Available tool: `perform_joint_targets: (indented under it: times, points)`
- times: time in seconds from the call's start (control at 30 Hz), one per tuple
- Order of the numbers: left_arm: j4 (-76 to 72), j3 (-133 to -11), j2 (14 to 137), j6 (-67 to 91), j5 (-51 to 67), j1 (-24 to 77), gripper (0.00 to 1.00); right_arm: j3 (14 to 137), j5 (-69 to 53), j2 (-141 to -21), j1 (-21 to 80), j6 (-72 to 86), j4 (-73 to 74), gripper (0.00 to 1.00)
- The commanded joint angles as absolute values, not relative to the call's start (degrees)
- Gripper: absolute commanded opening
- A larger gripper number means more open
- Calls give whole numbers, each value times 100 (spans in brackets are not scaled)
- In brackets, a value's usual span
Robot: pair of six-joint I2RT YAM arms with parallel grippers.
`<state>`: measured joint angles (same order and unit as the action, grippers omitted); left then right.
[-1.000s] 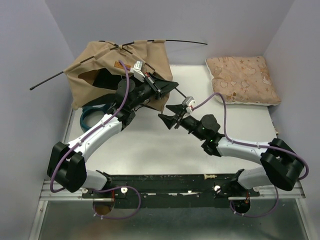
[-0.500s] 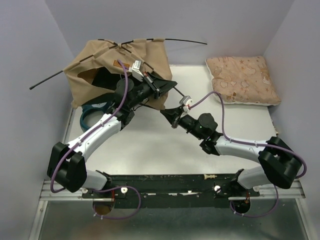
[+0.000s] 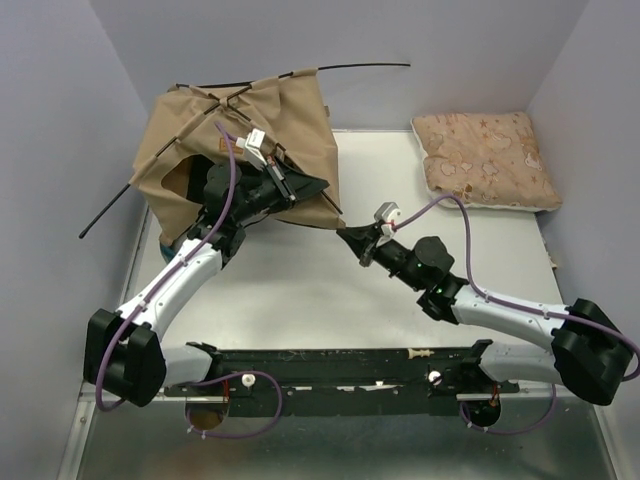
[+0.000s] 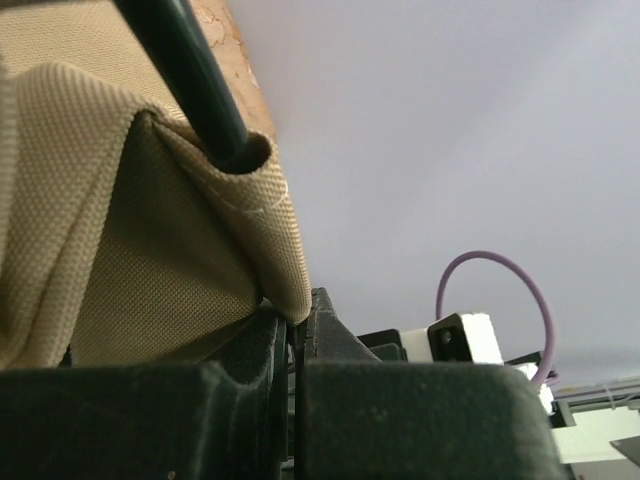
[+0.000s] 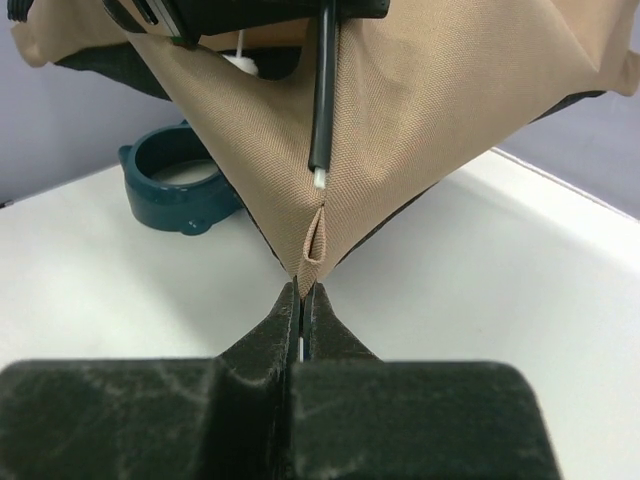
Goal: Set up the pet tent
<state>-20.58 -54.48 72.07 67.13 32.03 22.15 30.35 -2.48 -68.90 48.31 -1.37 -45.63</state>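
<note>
The pet tent (image 3: 255, 125) is a heap of tan fabric with thin black poles (image 3: 360, 67) at the back left of the table. My left gripper (image 3: 318, 186) is shut on a fold of its fabric; in the left wrist view the cloth (image 4: 150, 240) is pinched between the jaws (image 4: 293, 318) below a black pole (image 4: 190, 80). My right gripper (image 3: 347, 236) is shut on the tent's pointed lower corner (image 5: 303, 275). Just above that corner, a pole's white-tipped end (image 5: 320, 175) hangs over a small fabric pocket (image 5: 314, 235).
A pink patterned cushion (image 3: 485, 158) lies at the back right. A teal ring-shaped object (image 5: 175, 185) sits on the table behind the tent's corner. One pole end (image 3: 100, 222) sticks out past the table's left edge, close to the left wall.
My right gripper has shut on the tent's corner and moved slightly right. The left arm has swung left and back, carrying the fabric, and the tent has shifted with its poles.
</note>
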Motion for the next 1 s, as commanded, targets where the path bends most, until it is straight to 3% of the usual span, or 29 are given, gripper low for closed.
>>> perform_joint_targets:
  times: [0.0, 0.97]
  points:
    - [-1864, -5361, 6970, 5907, 3094, 2065, 0, 2988, -378, -6654, 4860, -430, -4079, 1]
    - [-1477, -5063, 6935, 5467, 2681, 2443, 0, 3155, -914, -6601, 4852, -1178, -3542, 1]
